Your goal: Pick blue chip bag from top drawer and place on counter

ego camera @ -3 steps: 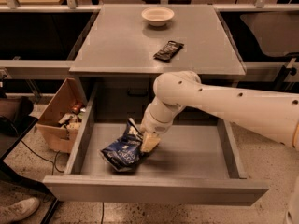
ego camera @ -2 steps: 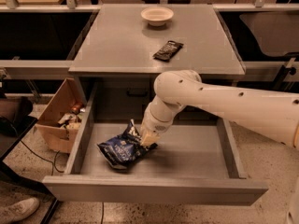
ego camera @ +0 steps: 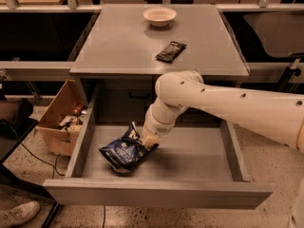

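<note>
The blue chip bag (ego camera: 122, 152) is dark blue and wrinkly and sits in the left part of the open top drawer (ego camera: 156, 194). My gripper (ego camera: 144, 138) reaches down into the drawer from the right on the white arm. It is shut on the bag's upper right corner, which is still down in the drawer. The bag's lower left end lies on the drawer floor. The grey counter (ego camera: 118, 42) lies right above and behind the drawer.
A white bowl (ego camera: 159, 15) and a slim black wrapper (ego camera: 171, 51) lie on the counter. A brown cardboard box (ego camera: 59, 120) with small items stands on the floor left of the drawer. A shoe (ego camera: 19, 214) is at the bottom left.
My gripper has closed in on the bag's upper right corner. The bag has shifted a little.
</note>
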You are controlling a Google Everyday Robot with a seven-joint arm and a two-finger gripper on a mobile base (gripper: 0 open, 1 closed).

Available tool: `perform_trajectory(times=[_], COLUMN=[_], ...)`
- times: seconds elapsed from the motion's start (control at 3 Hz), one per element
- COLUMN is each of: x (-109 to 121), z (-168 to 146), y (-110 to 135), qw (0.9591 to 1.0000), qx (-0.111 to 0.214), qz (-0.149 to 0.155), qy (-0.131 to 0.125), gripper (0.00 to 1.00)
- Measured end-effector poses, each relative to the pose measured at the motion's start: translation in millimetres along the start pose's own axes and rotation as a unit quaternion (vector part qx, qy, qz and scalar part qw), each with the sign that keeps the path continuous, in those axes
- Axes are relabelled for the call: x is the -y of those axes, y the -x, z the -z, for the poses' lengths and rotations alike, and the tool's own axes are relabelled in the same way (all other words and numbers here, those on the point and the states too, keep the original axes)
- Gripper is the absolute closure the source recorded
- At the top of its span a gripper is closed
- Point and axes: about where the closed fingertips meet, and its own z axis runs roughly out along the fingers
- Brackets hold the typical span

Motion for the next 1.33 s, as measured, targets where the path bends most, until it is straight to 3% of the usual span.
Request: perform_trajectory(times=[0.33, 0.67, 1.0, 1.33], x=[2.5, 37.0, 72.5, 112.2], z=[-4.8, 68.7, 139.1, 223.5], y=[18.1, 80.6, 145.0, 209.8], qw=[0.9997, 0.9919, 0.98, 0.9601], qx=[-0.017, -0.097, -0.142, -0.198], qz=[0.017, 0.057, 0.086, 0.11], qy=[-0.004, -0.06, -0.109, -0.164], gripper=[1.0, 1.0, 1.0, 1.0])
